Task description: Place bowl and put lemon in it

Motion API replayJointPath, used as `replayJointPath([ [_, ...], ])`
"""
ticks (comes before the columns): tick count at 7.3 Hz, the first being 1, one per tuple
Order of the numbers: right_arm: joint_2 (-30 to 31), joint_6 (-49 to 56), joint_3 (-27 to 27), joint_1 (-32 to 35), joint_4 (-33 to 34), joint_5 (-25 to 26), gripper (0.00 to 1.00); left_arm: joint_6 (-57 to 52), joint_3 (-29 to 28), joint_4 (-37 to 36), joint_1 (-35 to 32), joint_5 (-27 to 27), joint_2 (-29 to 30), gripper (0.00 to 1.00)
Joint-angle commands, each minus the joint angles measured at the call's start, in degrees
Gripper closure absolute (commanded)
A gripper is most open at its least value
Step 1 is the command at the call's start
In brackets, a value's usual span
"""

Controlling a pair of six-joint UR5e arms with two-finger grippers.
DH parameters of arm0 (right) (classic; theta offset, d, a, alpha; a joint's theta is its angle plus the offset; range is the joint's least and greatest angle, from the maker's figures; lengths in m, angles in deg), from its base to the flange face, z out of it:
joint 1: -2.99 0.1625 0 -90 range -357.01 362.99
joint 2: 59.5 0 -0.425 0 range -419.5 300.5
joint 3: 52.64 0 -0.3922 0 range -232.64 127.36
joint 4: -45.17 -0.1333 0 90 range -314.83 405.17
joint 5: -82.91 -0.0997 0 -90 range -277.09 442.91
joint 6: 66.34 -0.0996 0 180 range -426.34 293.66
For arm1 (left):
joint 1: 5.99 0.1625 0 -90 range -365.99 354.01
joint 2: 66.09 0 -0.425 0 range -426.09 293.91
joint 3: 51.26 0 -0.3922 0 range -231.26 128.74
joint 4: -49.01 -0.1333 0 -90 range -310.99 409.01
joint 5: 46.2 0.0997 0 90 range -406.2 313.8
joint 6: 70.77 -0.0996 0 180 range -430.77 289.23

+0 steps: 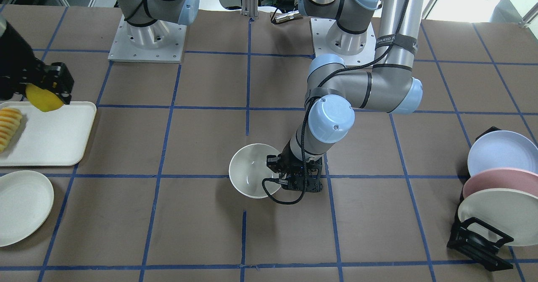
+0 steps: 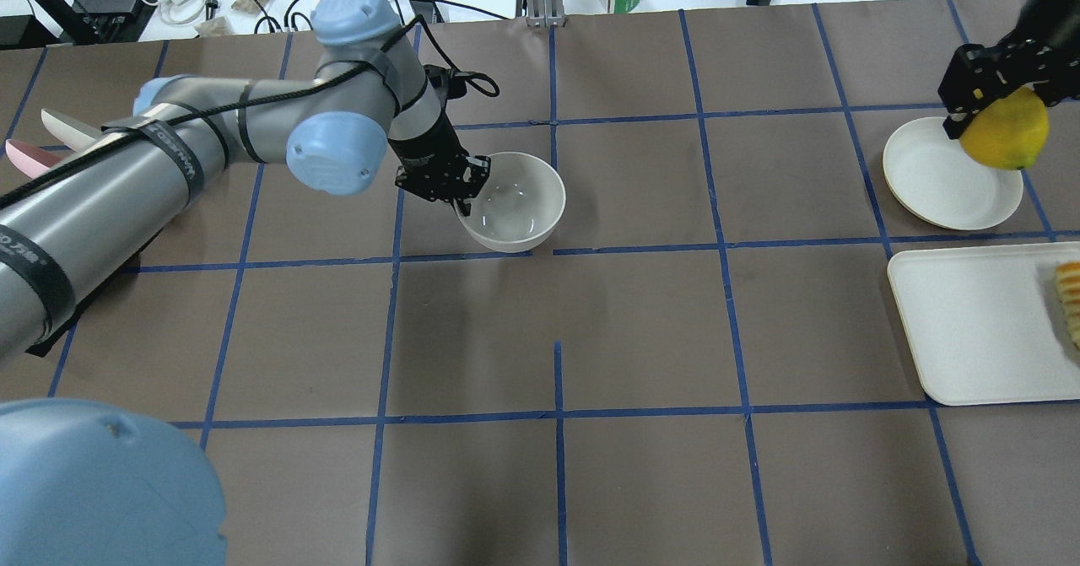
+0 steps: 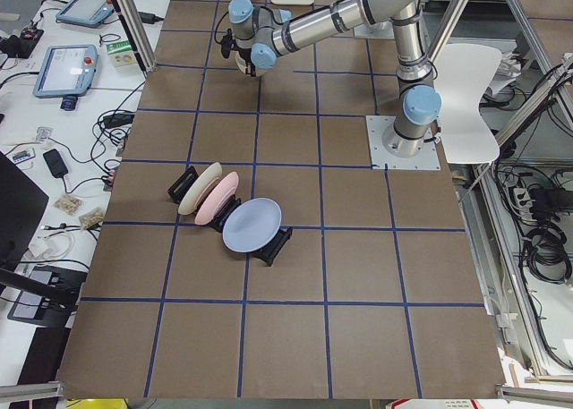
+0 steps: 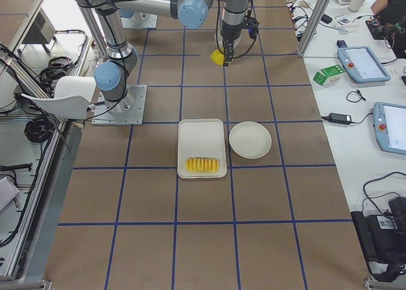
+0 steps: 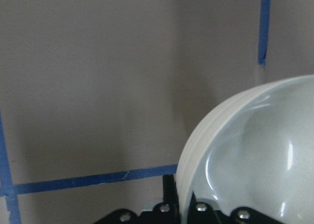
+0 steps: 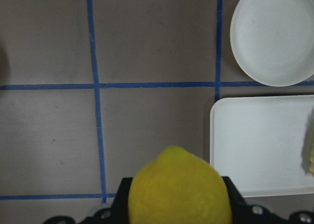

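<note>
The off-white bowl is upright near the table's middle, on the table or just above it; I cannot tell which. It also shows in the overhead view and the left wrist view. My left gripper is shut on the bowl's rim on the side nearest its arm, one finger inside and one outside. My right gripper is shut on the yellow lemon and holds it in the air at the table's far right end, over the cream plate's edge in the overhead view. The lemon fills the bottom of the right wrist view.
A white tray with a ridged, golden-yellow bread roll and a shallow cream plate lie under and beside the right gripper. A black rack with three pastel plates stands at the left end.
</note>
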Motion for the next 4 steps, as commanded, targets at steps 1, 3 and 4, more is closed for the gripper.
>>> replayJointPath([
  [1,-1.05,-12.63,0.70,10.59,1.06,-0.14,0.57,1.75,1.66,-4.52,-0.50,-1.27,0.93,1.00],
  [3,-1.66,-22.85,1.93,18.08,1.86,-0.14,0.56,2.11,1.31,-4.62,-1.55,-1.37,1.10,1.00],
  [4,-2.62,-26.80,2.46,20.55,2.30,-0.14,0.55,2.20,1.13,-4.62,-1.82,-1.28,1.28,1.00],
])
